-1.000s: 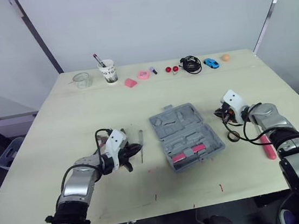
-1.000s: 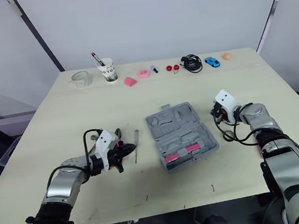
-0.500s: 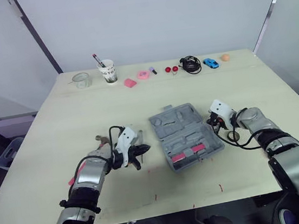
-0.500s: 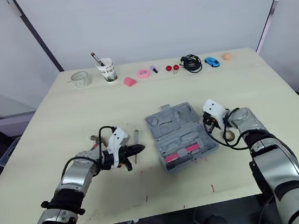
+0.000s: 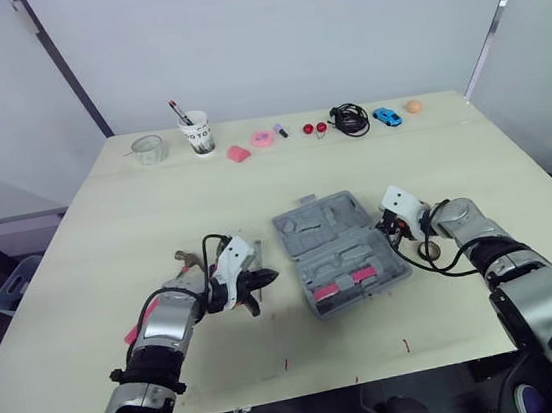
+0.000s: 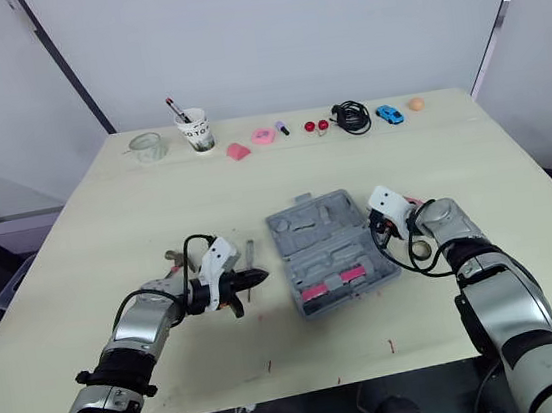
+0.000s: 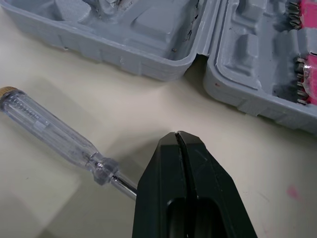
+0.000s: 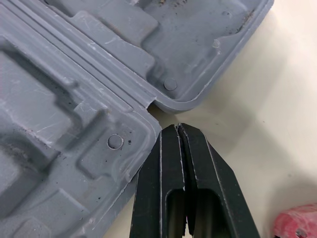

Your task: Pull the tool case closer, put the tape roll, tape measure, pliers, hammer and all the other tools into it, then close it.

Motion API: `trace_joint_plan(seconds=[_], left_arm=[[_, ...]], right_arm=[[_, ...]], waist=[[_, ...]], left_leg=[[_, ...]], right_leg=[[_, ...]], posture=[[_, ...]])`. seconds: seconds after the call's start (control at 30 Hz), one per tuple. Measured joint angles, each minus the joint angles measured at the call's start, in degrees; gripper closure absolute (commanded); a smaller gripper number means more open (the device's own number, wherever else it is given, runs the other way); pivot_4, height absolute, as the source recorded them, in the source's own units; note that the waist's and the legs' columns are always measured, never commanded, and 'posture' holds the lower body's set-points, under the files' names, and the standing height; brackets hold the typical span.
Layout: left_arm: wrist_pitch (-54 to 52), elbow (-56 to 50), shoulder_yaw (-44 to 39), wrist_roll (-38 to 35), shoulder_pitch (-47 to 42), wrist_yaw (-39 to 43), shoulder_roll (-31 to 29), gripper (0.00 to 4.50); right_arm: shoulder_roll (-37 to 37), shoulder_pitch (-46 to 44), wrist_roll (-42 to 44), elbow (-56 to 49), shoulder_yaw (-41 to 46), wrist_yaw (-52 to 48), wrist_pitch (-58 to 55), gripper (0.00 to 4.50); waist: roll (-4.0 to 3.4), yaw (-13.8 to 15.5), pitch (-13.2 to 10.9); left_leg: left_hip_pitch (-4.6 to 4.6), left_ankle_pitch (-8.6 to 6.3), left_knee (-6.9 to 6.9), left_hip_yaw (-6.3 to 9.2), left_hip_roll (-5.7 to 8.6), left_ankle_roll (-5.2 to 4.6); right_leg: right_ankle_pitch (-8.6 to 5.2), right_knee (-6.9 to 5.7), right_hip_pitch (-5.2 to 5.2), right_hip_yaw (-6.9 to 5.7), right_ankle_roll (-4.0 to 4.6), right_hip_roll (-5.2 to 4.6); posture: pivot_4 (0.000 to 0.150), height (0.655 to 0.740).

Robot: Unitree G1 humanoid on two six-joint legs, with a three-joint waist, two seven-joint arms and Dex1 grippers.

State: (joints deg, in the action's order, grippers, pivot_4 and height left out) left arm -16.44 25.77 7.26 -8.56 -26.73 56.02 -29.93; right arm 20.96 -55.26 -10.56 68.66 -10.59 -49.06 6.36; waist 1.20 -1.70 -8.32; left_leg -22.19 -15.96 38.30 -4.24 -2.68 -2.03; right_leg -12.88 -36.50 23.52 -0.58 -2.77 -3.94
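Tool case (image 5: 340,252), grey with pink inserts, lies open; left end effector (image 7: 177,141) and right end effector (image 8: 177,134) closed.

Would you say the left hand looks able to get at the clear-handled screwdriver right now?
Probably yes: the screwdriver lies right beside the left hand with nothing between them, though the shut hand would need to open first.

this is looking like a robot test lab rather than a home or shop. plain white partition panels (image 5: 285,34) with black struts (image 5: 69,76) are closing off the top of the frame. a bare pale worktop (image 5: 110,247) is carrying an open tool case (image 5: 342,251), while unrelated props are lining its far edge: a paper cup of pens (image 5: 198,132), a glass jar (image 5: 149,148), a coiled black cable (image 5: 349,118) and a blue toy car (image 5: 384,116). red marks (image 5: 406,345) are dotting the lower edge.
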Motion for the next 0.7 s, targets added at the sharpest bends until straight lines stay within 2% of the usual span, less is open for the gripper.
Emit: trace_joint_plan(seconds=[0.4,0.7], left_arm=[[0.1,3.0,0.0,0.4,-1.5,0.2,1.2,4.49],[0.9,10.1,0.0,0.5,-5.8,2.7,3.6,4.49]], right_arm=[[-0.2,0.0,0.0,0.0,0.0,-1.7,0.2,4.46],[-0.3,0.1,-0.1,-0.1,0.0,-1.8,0.3,4.46]], waist=[[0.00,-0.5,0.0],[0.00,-0.6,0.0]], left_leg=[[0.04,0.00,0.03,0.01,0.01,0.00],[0.07,0.00,0.04,0.00,0.03,0.00]], right_leg=[[0.00,-0.10,0.00,0.01,0.00,-0.01],[0.00,-0.17,-0.01,0.03,0.00,-0.01]], posture=[[0.150,0.7400],[0.150,0.7400]])
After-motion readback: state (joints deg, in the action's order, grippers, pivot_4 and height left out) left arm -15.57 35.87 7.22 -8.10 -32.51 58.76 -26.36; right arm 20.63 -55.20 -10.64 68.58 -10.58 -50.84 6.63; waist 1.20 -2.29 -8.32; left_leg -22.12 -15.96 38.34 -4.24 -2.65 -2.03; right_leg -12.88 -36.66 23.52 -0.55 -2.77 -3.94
